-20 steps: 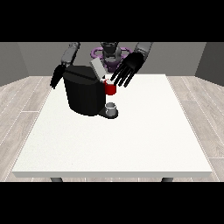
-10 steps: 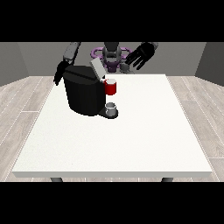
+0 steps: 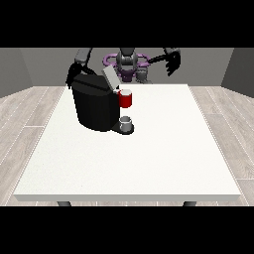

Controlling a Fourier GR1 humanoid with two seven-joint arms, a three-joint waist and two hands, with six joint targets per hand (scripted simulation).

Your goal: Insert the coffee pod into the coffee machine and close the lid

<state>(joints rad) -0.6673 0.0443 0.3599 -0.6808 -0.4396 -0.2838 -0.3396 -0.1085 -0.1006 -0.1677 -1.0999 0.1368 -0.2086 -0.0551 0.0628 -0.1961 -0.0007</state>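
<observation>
**Lid up on the coffee machine, both hands raised behind it**

The black coffee machine (image 3: 95, 106) stands on the far left part of the white table (image 3: 149, 158), its body leaning a little toward the view's left. Its grey lid (image 3: 110, 78) is open, tilted up and back, with its long edge running from lower right to upper left. A red thing at the machine (image 3: 126, 98) sits upright at the machine's front, just below the lid's hinge. Under it, on the machine's base, stands a small grey thing (image 3: 126, 122); I cannot tell whether it is the pod.

The hand at the view's right (image 3: 173, 61) hangs in the air well above the table's far edge, apart from the machine, its fingers spread and pointing downward, holding nothing. The hand at the view's left (image 3: 74, 76) is just behind the machine's top corner; how its fingers lie cannot be told.
</observation>
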